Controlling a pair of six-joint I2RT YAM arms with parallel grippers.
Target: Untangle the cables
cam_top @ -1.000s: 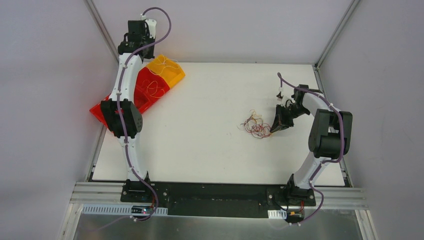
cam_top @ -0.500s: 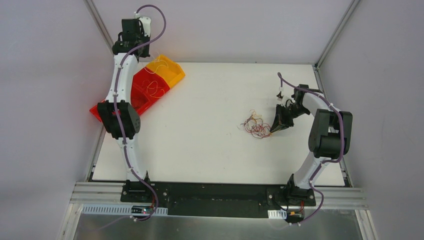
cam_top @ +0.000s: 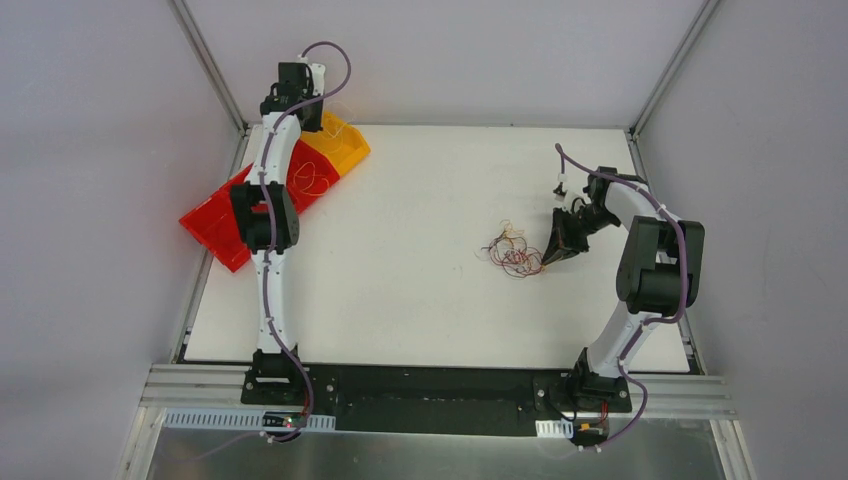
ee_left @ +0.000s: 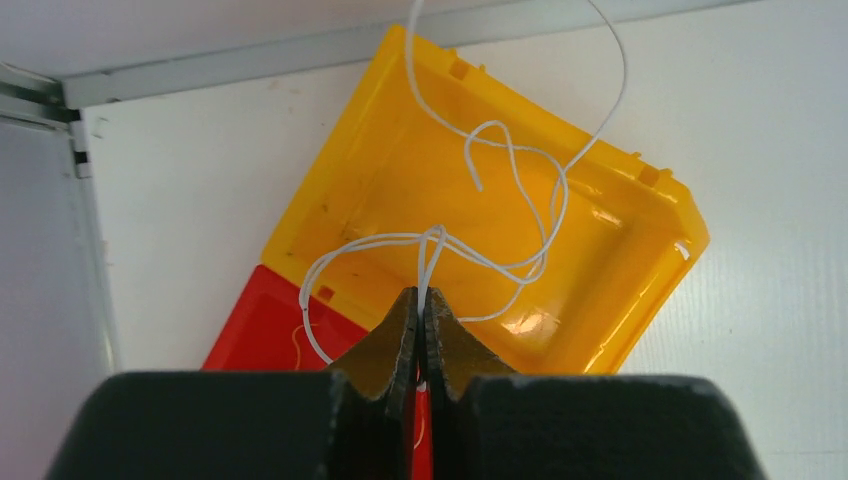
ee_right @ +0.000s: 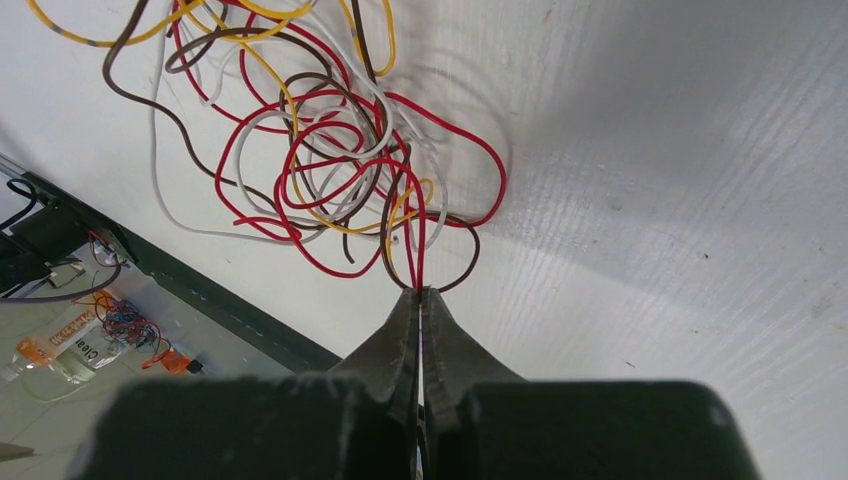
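Note:
A tangle of thin red, yellow, white and brown cables point(cam_top: 512, 254) lies on the white table right of centre, also in the right wrist view point(ee_right: 320, 150). My right gripper point(cam_top: 549, 262) point(ee_right: 420, 292) is shut on strands at the tangle's right edge, a red one among them. My left gripper point(ee_left: 421, 296) is shut on a thin white cable point(ee_left: 500, 170) that loops over the yellow bin point(ee_left: 600, 290). In the top view the left gripper point(cam_top: 318, 122) is over the yellow bin point(cam_top: 345, 150) at the back left.
A red bin point(cam_top: 300, 180) with loose wires adjoins the yellow one, and another red bin point(cam_top: 210, 225) lies further left at the table's edge. Metal frame posts point(cam_top: 205, 60) rise at the back corners.
My left arm has come down toward the yellow bin. The right arm and the tangle have stayed in place.

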